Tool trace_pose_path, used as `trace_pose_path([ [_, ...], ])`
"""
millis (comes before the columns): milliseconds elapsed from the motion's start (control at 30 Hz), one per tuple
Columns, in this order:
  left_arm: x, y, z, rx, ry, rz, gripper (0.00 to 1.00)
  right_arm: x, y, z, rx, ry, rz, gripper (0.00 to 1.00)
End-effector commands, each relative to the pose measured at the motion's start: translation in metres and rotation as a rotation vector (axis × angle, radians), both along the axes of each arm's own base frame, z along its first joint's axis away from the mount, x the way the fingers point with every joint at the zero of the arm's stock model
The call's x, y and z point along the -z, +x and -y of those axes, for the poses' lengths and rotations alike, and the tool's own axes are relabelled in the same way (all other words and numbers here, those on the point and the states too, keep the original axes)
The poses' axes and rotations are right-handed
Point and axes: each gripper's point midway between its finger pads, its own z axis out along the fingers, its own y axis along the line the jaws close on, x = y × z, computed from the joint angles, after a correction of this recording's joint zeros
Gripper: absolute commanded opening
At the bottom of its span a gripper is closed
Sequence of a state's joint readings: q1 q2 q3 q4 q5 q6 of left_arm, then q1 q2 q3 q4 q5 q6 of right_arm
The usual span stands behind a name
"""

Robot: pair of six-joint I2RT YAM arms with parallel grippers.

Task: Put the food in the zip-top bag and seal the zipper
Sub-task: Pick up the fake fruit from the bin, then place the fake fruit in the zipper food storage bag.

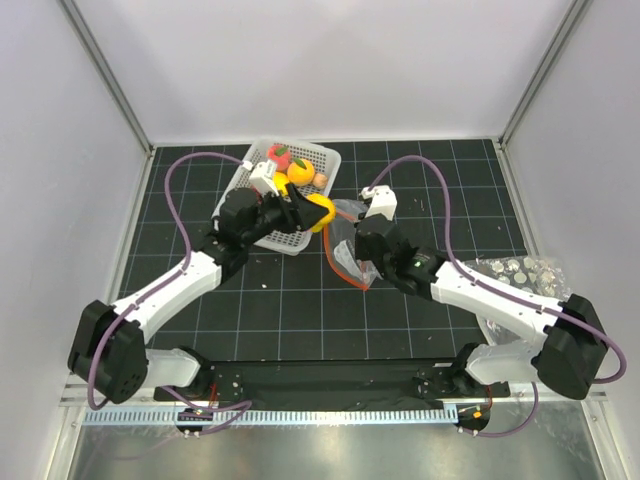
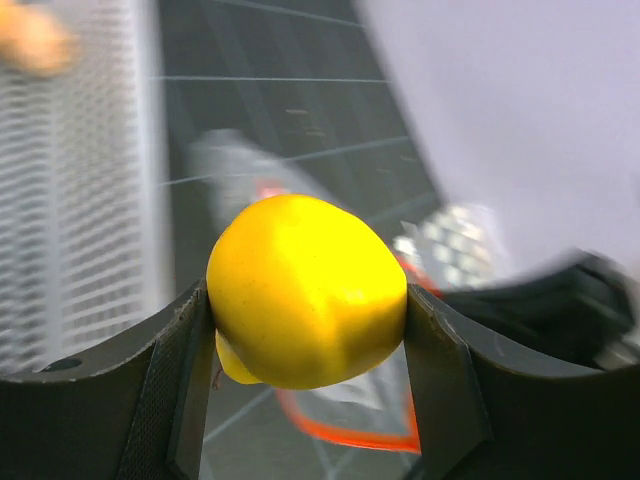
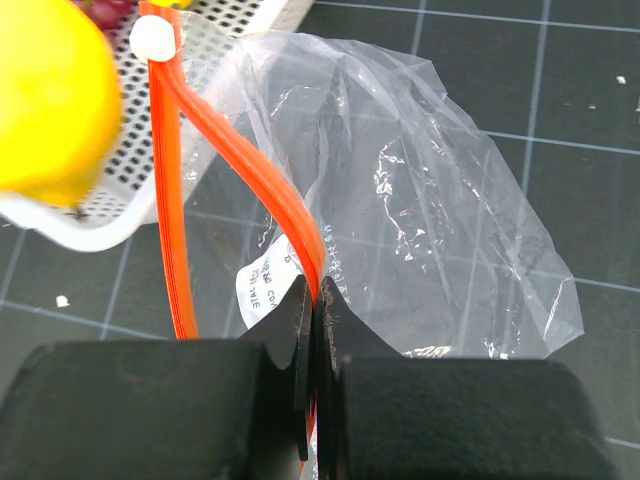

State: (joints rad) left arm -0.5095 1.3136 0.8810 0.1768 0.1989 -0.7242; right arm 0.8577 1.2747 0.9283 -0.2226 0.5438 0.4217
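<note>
From above, my left gripper (image 1: 312,213) hangs at the near corner of the white basket (image 1: 262,180) with the yellow pear (image 1: 320,213) clamped in it. The other fruit (image 1: 297,168) lies in the basket. My right gripper (image 1: 348,258) holds up the zip-top bag (image 1: 347,212), well above the mat just beside the basket. In the left wrist view the pear fills the gap between my pads, squeezed on both sides, with the bag's mouth blurred below. In the right wrist view my fingers are pressed together, pinching one lip of the zipper (image 3: 262,185). The other lip runs apart to the left, so the mouth gapes. I judge the pear is not yet over that gap. I should hold the lip raised and steady, then bring the pear low between the strips before letting go.
</note>
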Motion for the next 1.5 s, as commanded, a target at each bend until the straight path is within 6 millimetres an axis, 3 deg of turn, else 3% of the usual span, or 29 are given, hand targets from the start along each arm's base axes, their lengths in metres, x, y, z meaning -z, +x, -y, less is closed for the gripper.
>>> trace_pose_path([
  [0,-0.084,-0.042,0.039,0.248,-0.208,0.255,0.33,-0.028,-0.002,-0.011,-0.044,0.142,0.040,0.01],
  [133,-0.106,-0.063,0.046,0.340,-0.308,0.336,0.34,-0.033,-0.005,-0.011,-0.066,0.200,0.039,0.01],
  [333,-0.114,-0.086,0.063,0.459,-0.349,0.400,0.35,-0.052,-0.009,-0.010,-0.106,0.346,0.050,0.01],
  [467,-0.106,-0.091,0.079,0.496,-0.336,0.389,0.35,-0.063,-0.011,0.000,-0.104,0.407,0.073,0.01],
  [733,-0.073,-0.075,0.095,0.402,-0.217,0.345,0.34,-0.078,-0.010,0.026,-0.042,0.468,0.134,0.01],
  [767,-0.075,-0.072,0.099,0.376,-0.193,0.349,0.36,-0.079,-0.011,0.030,-0.028,0.468,0.142,0.01],
  [800,-0.064,-0.070,0.099,0.361,-0.147,0.314,0.39,-0.081,-0.010,0.037,0.006,0.467,0.159,0.01],
  [833,-0.060,-0.067,0.100,0.336,-0.113,0.313,0.55,-0.080,-0.010,0.040,0.018,0.463,0.165,0.01],
  [933,-0.052,-0.062,0.102,0.328,-0.072,0.277,0.83,-0.080,-0.009,0.049,0.059,0.456,0.178,0.01],
  [967,-0.052,-0.061,0.102,0.326,-0.065,0.270,0.87,-0.079,-0.009,0.050,0.066,0.450,0.175,0.01],
  [1100,-0.056,-0.062,0.101,0.326,-0.048,0.269,0.96,-0.073,-0.006,0.049,0.074,0.433,0.156,0.01],
  [1300,-0.060,-0.063,0.095,0.319,-0.010,0.276,0.97,-0.070,-0.005,0.048,0.072,0.419,0.146,0.01],
  [1333,-0.068,-0.064,0.093,0.311,-0.011,0.290,0.97,-0.069,-0.005,0.049,0.074,0.415,0.146,0.01],
  [1467,-0.063,-0.055,0.075,0.228,0.072,0.276,0.96,-0.066,-0.003,0.050,0.087,0.405,0.141,0.01],
])
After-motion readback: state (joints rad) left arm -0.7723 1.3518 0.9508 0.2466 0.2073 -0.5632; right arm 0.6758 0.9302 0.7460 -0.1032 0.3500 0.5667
